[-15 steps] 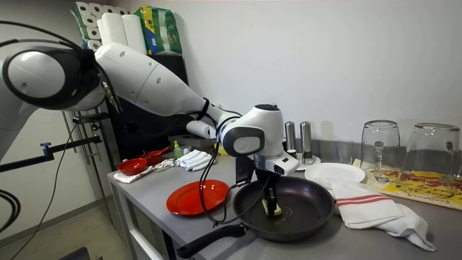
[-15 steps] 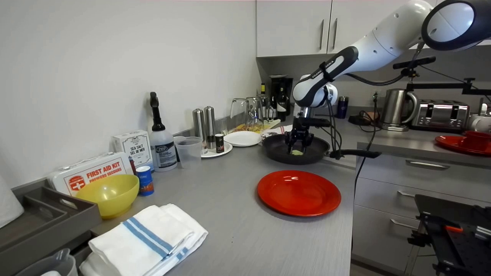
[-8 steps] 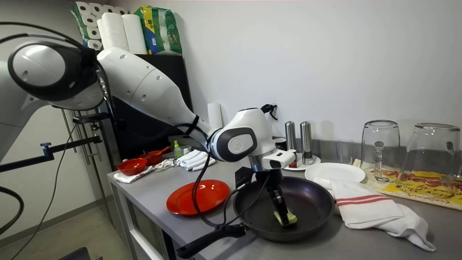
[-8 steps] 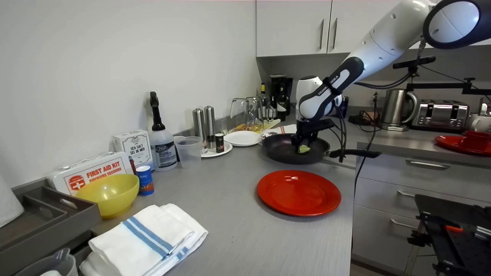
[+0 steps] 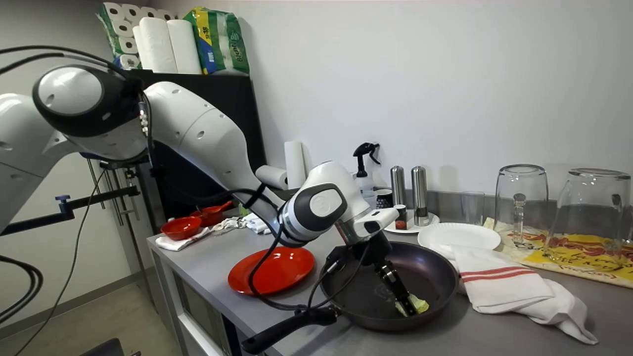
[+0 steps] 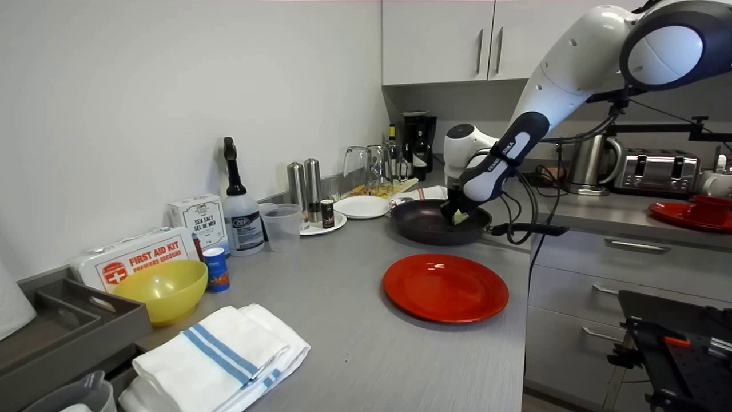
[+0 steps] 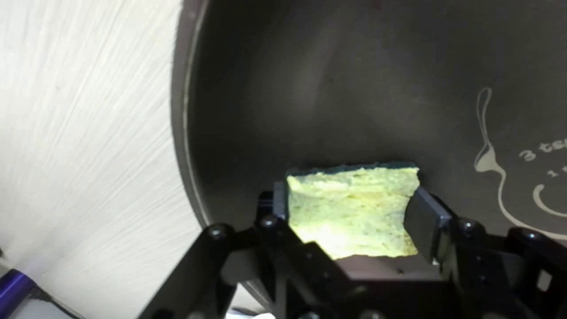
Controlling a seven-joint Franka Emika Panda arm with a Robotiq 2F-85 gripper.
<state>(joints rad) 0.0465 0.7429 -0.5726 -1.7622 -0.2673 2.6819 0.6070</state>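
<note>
A pale yellow-green sponge is pinched in my hand, its two ends squeezed between my fingers and its middle filling the gap. My hand slants down into the dark frying pan on the grey tabletop, so the sponge sits at my fingertips, low inside the pan near its side wall.

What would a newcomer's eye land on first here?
First, the big white arm leans over the gray counter, its jaws shut on a yellow-green sponge inside the dark pan. Then the glossy red plate stands out, on the counter near the pan.
</note>
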